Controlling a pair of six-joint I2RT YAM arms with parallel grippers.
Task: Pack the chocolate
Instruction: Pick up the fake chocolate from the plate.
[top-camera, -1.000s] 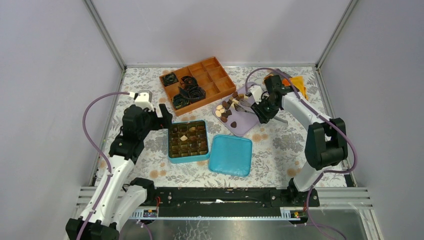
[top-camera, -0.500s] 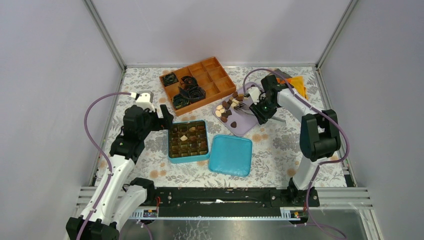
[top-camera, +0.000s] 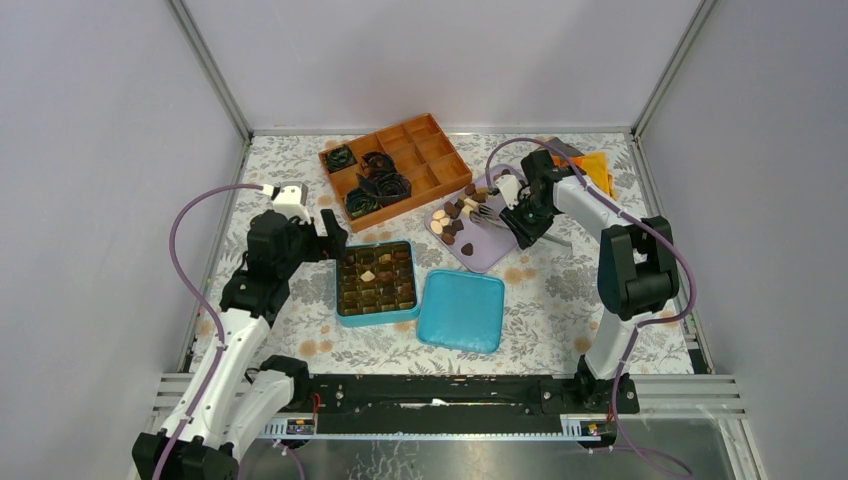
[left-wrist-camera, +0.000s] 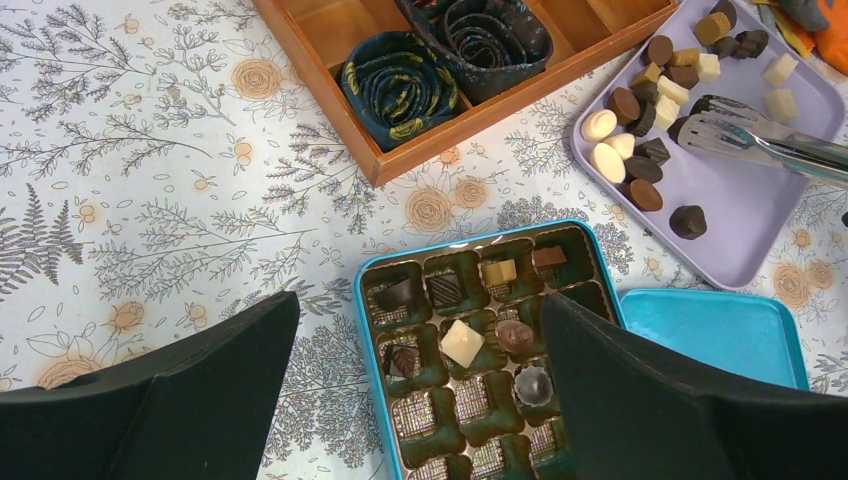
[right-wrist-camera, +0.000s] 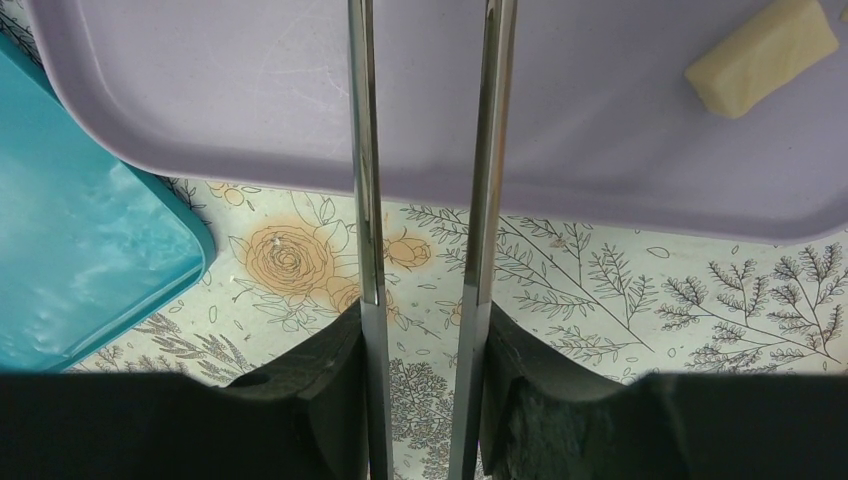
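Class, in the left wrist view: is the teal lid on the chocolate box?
No, the teal lid lies flat beside the open chocolate box.

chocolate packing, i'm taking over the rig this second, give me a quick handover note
Left gripper: open, holding nothing, hovering by the left edge of the blue tin.
Right gripper: shut on the tongs, whose tips are over the purple tray. Whether they grip a piece cannot be told.
Chocolate: most pieces loose on the tray, a few in the tin's cells.
Done: tin open, lid beside it, some cells filled.
Left: move the rest into the empty cells, then probably fit the lid.
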